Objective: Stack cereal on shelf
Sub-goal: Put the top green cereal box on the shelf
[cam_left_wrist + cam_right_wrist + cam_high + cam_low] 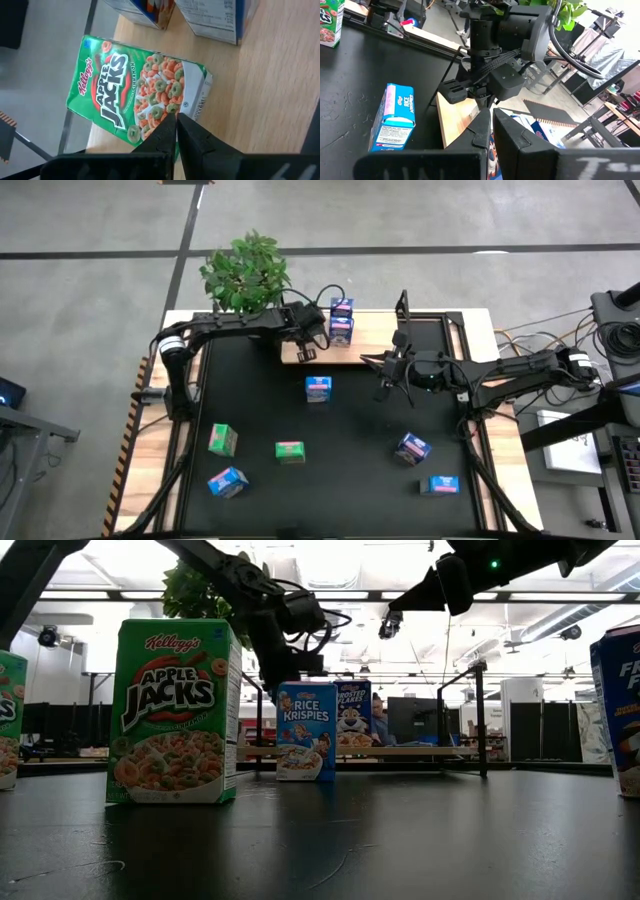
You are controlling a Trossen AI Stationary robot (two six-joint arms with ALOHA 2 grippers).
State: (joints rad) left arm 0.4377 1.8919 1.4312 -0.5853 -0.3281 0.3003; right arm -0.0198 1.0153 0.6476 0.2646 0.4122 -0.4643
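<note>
Lying flat on shelf (260,90), green carton (135,92) beneath shut left pincer (176,131)

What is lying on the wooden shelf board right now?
On the shelf: two blue cartons standing together and a green Apple Jacks carton lying flat beneath the shut left gripper. Whatever the arm covers is hidden.

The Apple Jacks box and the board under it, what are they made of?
The Apple Jacks box looks like thin printed cardboard: flat faces, sharp folded edges, a slightly shiny picture. The board looks like pale wood, smooth and matte, with fine grain lines running along it; it could be a veneer.
</note>
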